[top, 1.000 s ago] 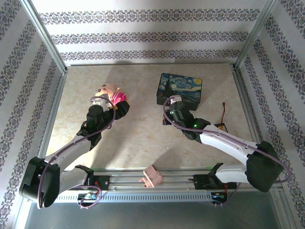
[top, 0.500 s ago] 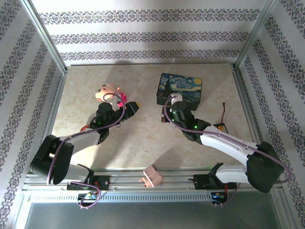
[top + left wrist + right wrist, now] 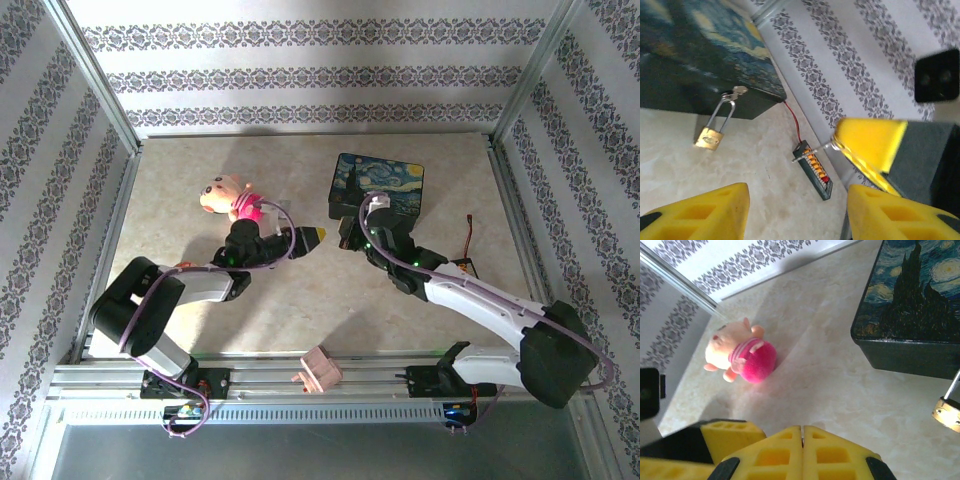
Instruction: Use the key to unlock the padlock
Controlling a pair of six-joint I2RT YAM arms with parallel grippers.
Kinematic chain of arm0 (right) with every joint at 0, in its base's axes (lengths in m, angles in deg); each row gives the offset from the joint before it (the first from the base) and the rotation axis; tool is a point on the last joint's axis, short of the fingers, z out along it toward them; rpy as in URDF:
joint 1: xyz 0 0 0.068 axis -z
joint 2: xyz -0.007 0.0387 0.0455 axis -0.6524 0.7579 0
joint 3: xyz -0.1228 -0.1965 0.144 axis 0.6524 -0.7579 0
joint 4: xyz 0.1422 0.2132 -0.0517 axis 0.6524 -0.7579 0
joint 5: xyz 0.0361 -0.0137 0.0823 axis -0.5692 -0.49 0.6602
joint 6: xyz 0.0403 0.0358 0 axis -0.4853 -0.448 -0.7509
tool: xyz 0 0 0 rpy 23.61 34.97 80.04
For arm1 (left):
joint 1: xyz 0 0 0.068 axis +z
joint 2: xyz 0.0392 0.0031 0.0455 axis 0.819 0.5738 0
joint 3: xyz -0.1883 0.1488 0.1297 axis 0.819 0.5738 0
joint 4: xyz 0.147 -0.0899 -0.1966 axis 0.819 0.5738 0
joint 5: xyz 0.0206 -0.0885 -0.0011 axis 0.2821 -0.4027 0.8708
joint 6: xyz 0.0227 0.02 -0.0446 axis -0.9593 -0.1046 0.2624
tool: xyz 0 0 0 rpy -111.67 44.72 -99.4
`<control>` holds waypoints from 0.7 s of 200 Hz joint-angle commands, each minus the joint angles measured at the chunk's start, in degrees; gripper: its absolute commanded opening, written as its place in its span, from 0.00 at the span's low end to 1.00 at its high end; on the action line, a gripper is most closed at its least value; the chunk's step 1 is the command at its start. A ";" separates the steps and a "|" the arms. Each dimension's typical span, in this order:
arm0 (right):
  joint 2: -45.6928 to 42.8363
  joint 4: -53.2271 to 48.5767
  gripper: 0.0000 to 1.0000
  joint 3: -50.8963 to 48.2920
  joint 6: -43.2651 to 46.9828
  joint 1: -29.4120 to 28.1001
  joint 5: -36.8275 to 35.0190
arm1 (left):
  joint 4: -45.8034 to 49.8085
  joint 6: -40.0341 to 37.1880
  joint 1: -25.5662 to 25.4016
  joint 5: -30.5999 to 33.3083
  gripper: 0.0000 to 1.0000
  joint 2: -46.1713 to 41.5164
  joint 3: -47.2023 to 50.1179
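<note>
Bright, even light; soft shadows; wrist views blurred

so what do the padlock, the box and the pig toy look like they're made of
The padlock looks like brass: a shiny gold body, with a thin silvery, steel-like loop. The box looks hard, with dark sides and a glossy printed night-sky picture on the lid; wood or tin, I cannot tell. The pig toy looks like soft plush, fuzzy pink and cream fabric.

Polished brass padlock point(image 3: 709, 138); key point(image 3: 826, 146) a thin dull metal sliver; box point(image 3: 695, 55) lid painted, faintly glossy; desk point(image 3: 300, 290) smooth marble-look, slight sheen; pig toy point(image 3: 742, 359) fuzzy pink cloth.
</note>
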 commanded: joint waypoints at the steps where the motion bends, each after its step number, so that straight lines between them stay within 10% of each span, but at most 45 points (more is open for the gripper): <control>1: -2.63 0.61 0.00 0.90 -5.04 0.80 4.03 | 2.13 -16.42 -3.69 3.47 0.49 -2.70 -2.15; 32: -4.85 0.71 0.00 0.46 -6.83 0.90 6.11 | 4.32 -29.22 -6.78 8.70 0.46 -3.80 -2.16; 140: -6.77 0.44 0.00 0.31 -8.06 0.54 10.72 | -0.18 -37.96 -7.01 3.45 0.45 1.81 -6.67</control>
